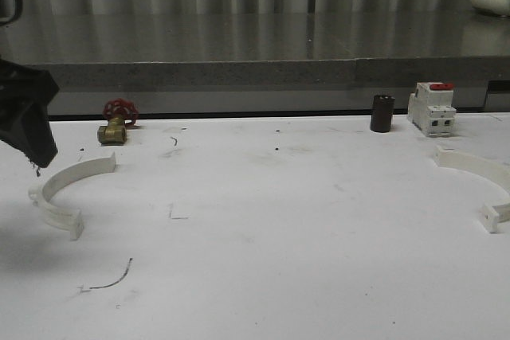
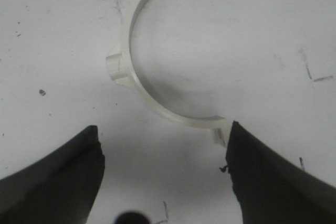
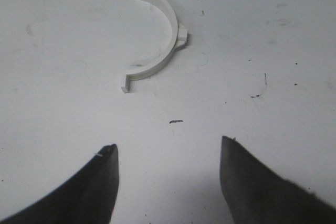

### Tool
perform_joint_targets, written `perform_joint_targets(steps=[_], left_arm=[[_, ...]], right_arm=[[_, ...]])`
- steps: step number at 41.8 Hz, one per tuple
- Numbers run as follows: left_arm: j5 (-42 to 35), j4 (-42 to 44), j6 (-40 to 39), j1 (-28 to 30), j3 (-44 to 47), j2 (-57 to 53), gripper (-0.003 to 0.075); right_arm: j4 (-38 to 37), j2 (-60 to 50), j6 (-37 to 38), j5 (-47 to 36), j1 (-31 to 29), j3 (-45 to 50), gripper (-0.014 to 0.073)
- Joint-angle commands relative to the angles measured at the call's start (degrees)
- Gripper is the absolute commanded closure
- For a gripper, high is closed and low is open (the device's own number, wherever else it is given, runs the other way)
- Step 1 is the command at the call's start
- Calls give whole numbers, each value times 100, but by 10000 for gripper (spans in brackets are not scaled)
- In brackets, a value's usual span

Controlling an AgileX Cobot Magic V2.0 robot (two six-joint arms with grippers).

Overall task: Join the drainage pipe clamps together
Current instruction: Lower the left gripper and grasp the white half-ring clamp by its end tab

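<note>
Two white half-ring drainage pipe clamps lie flat on the white table, far apart. One clamp (image 1: 60, 197) lies at the left, and my left gripper (image 1: 36, 150) hangs above the table by its near end. In the left wrist view that gripper (image 2: 163, 125) is open, the clamp (image 2: 137, 80) curves ahead of it, and one end tab sits right beside a finger (image 2: 262, 177). The other clamp (image 1: 478, 174) lies at the right edge. In the right wrist view it (image 3: 165, 51) rests well ahead of my open, empty right gripper (image 3: 169, 141).
Along the table's back edge stand a brass valve with a red handwheel (image 1: 117, 121), a dark cylinder (image 1: 382, 113) and a white breaker with a red top (image 1: 431, 107). A thin wire scrap (image 1: 111, 278) lies near the front left. A grey ledge (image 1: 255, 73) runs behind.
</note>
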Motion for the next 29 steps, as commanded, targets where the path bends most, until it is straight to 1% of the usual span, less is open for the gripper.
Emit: perform_joint_targets(steps=[1,9,14,18,29], left_arm=[[-327,-63,-2,4,-356,121,239],[-177,-130,-2,128,-906,737,246],[89,-130,-2,187,-1253,1120,285],[303,-130,-26,235,-1487,1388,300],[478,-103,-42,250,-1683,1776,300]], right_arm=[[-10,4,1,-282,-8,-193,138],[-10,4,1,-282,-8,-193,138],[-10,4,1,-282,-8,-193,138],[-10,4,1,-282,-8,-193,138],[-10,4,1,-282,-8,-193,138]])
